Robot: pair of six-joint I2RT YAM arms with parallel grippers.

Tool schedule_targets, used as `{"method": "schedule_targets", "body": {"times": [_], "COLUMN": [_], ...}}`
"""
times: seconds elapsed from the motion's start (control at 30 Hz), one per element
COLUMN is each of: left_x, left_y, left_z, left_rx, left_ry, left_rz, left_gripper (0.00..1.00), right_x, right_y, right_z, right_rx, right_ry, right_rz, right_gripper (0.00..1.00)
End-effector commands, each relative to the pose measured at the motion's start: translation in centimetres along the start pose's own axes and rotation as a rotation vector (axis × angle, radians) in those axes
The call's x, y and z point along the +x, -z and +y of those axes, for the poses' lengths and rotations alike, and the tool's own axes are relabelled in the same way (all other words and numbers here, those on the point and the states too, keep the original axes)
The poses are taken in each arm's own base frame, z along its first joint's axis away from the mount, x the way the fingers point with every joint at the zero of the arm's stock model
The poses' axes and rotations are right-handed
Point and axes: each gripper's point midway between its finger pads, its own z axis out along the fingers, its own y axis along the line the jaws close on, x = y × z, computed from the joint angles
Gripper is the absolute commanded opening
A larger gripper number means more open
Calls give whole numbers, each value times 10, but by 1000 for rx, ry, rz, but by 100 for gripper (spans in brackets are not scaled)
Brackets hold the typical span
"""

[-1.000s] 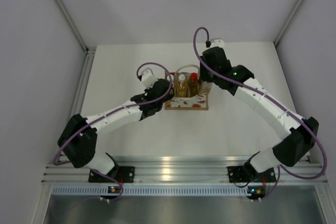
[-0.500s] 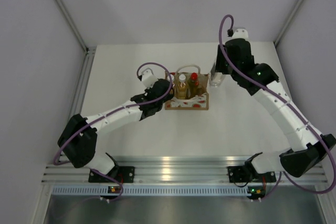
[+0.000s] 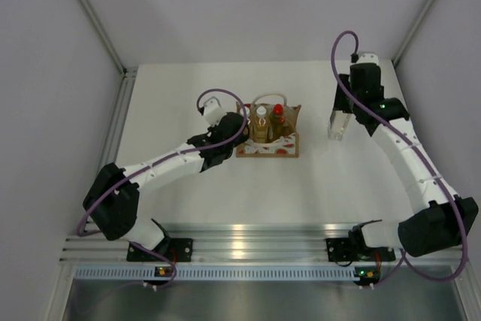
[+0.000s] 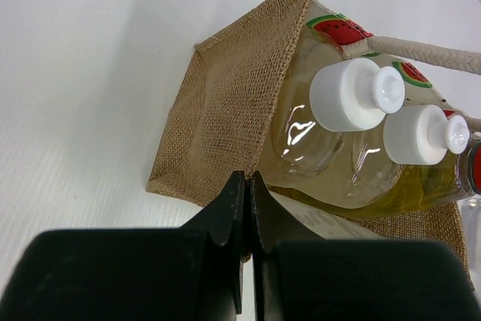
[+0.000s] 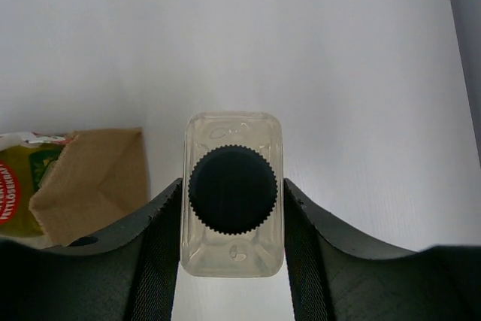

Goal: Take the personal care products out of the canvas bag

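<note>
Top external view showed the left arm reaching across the white table [image 3: 225, 201], its left tool [image 3: 237, 130] at the left side of the canvas bag [image 3: 267, 148]. In the left wrist view that tool [image 4: 246, 180] had its jaws pressed fully together, the tips right against the lower edge of the bag's [image 4: 233, 103] brown side panel; whether any fabric was pinched between them could not be told.

The bag stood near the middle of the table, its watermelon-patterned front facing the arm bases and a white loop handle [image 4: 421, 49] arching over the top. Inside it, two amber bottles [image 4: 353, 94] with white caps leaned side by side. Just to their right the yellow bottle [image 3: 277, 113] with a red cap stood in the bag too.

Well to the right of the bag, apart from it, the right tool [image 3: 337, 127] was clamped on the clear bottle [image 3: 337, 122]. The right wrist view looked straight down on it: the clear bottle [image 5: 234, 249], upright, with its dark grey cap, sat between the two fingers of the right tool [image 5: 233, 201], which pressed its left and right sides. A corner of the bag [image 5: 94, 174] appeared at the lower left of that view. Whether the bottle's base touched the table could not be told.
</note>
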Motion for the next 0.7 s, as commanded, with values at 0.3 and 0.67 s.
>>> {"method": "schedule_targets", "body": {"times": [0.3,0.67], "left_x": [29,32], "left_y": [3,2], "left_z": [5,7], "left_rx": [-3,-5], "left_ry": [-75,-81], "left_rz": [119,129], "left_gripper": [0,0], "right_x": [-17,32], "right_y": [-52,-79], "right_z": [9,3], "right_rx": [-93,-44], "right_ry": [-9,-10], "right_rz": [-282,-186], "right_gripper": [0,0]}}
